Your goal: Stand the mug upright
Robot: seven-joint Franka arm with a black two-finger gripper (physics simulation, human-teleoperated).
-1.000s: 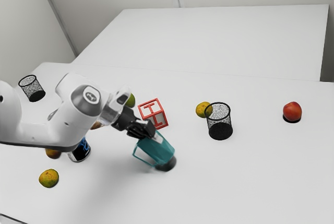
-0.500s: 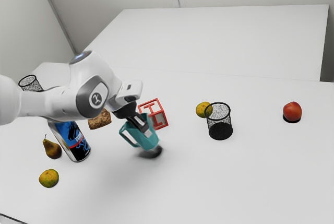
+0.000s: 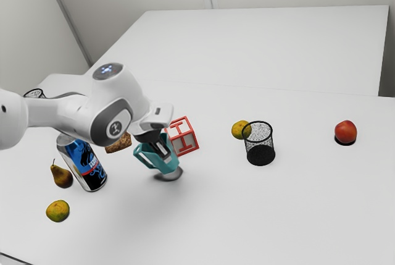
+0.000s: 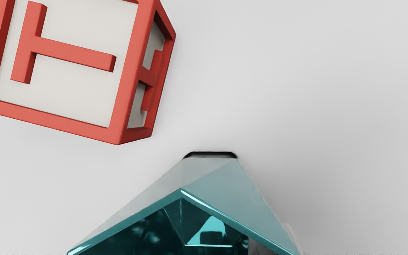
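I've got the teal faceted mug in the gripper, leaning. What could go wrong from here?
The teal faceted mug is tilted in the gripper, so letting go at this angle would likely topple it. Its base looks close to the table; pushing lower could catch the edge and twist the mug in the grip. The red-framed white letter block sits near it, so a sideways swing while righting might knock it.
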